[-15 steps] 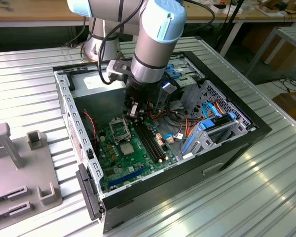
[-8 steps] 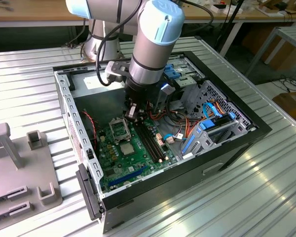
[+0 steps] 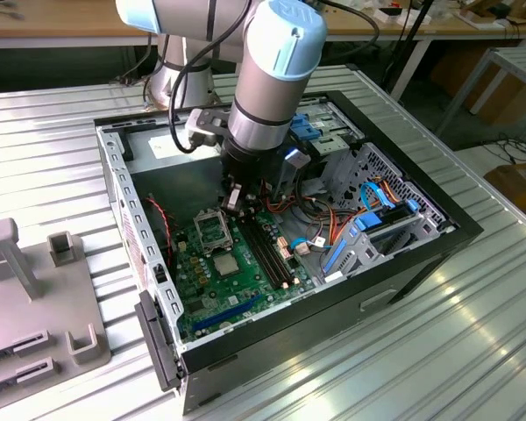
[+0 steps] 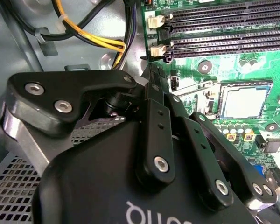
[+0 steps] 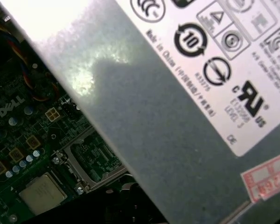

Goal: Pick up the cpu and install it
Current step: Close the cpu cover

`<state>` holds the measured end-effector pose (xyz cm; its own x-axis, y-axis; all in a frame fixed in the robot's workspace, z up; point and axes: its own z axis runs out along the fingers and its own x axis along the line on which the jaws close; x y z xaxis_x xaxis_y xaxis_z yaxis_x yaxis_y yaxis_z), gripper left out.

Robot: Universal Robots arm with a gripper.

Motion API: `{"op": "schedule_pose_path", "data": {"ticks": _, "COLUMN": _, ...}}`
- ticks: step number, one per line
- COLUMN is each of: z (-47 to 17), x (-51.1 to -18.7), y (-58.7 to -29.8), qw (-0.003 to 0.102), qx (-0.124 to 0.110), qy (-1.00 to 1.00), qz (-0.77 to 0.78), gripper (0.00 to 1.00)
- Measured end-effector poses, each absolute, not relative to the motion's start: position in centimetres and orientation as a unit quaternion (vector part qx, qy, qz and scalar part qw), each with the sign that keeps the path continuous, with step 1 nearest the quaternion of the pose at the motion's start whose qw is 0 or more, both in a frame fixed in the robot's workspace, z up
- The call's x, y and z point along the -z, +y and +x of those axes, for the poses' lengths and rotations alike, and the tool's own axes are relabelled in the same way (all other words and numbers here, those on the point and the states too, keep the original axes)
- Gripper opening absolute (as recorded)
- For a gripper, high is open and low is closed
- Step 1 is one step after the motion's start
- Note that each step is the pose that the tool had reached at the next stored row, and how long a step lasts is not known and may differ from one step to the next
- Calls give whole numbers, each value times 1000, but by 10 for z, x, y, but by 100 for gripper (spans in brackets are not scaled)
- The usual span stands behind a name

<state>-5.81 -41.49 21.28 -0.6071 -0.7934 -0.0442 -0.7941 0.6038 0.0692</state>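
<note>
The placing step is being carried out: at the exterior view's centre nothing is being pinched by the closed gripper (image 3: 231, 204), just above the socket (image 3: 212, 230). Square alignment is being called for.

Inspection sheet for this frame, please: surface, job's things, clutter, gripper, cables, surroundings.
Surface: ribbed metal table bearing an open computer case.
Job's things: socket on the green board looks empty; silvery square chip beside it; the cpu is not held.
Clutter: grey fixture blocks at the exterior view's left.
Gripper: gripper low inside the case, just above the socket.
Cables: red, orange and blue leads inside the case.
Surroundings: workbench behind.
</note>
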Motion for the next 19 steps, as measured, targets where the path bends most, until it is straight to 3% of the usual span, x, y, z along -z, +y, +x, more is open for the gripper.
{"op": "schedule_pose_path", "data": {"ticks": 19, "z": -59, "x": -220, "y": -415, "qw": -2, "qx": -28, "qy": 896, "qz": -443, "gripper": 11}}
